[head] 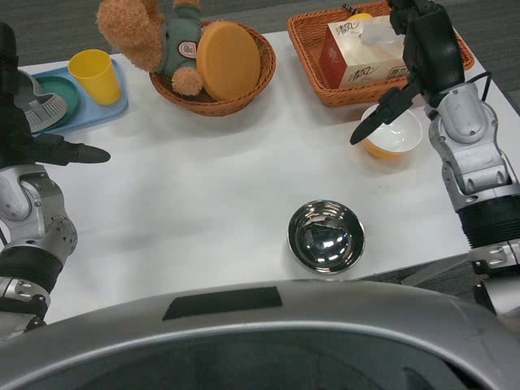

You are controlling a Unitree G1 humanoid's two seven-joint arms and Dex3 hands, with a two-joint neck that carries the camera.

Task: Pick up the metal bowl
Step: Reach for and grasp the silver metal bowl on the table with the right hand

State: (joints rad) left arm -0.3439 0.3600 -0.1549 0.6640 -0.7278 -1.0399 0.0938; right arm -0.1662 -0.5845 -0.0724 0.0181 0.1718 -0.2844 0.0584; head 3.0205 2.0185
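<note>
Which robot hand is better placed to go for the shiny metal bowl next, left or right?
Probably the right robot hand: it hangs on the same side as the shiny round metal bowl. The left robot hand sits at the far left edge, farther off.

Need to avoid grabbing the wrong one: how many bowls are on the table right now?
2. The metal bowl sits near the table's front edge; a white-and-orange bowl sits back right, under the right hand. Baskets may hide more.
</note>
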